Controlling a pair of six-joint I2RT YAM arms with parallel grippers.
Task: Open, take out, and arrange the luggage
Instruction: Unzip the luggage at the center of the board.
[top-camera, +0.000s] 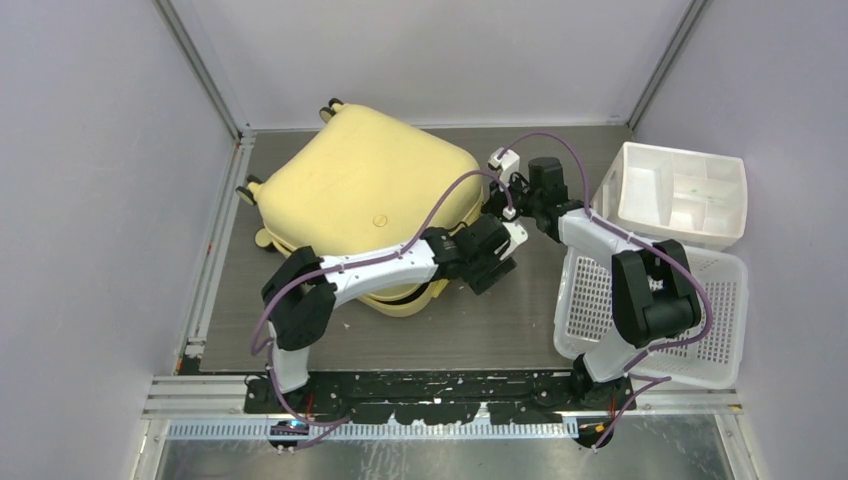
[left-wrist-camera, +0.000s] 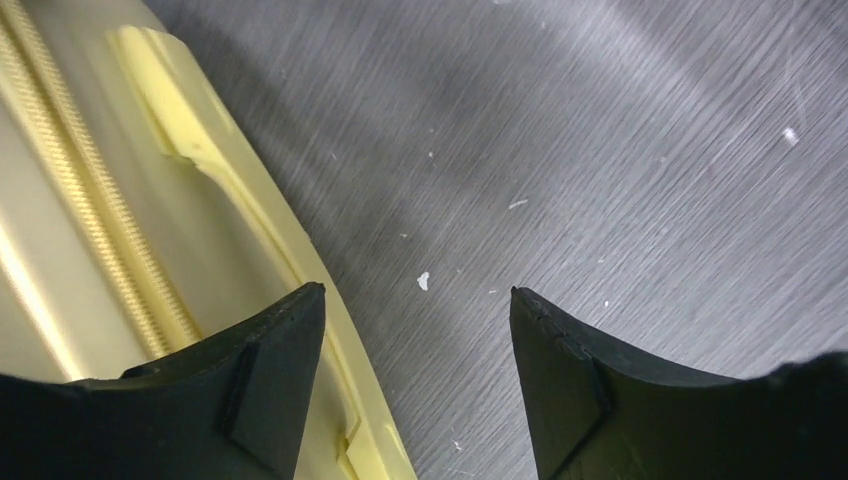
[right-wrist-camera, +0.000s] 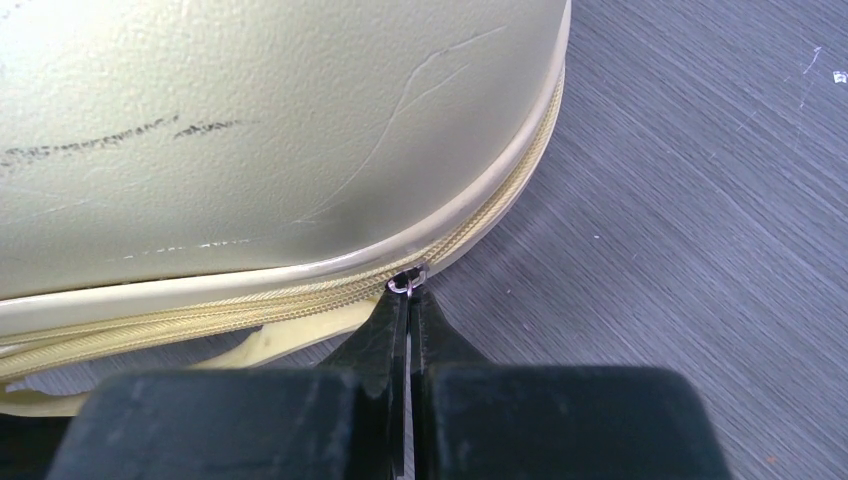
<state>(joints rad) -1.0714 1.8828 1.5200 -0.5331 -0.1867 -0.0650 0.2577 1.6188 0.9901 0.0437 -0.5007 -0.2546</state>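
Luggage one; basket one; bin one; zipper pull pinched

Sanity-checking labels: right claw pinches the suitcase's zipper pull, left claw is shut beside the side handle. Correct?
No: the left claw is open, jaws apart with nothing between them, beside the suitcase side handle, as the left wrist view shows. The right claw does pinch the zipper pull.
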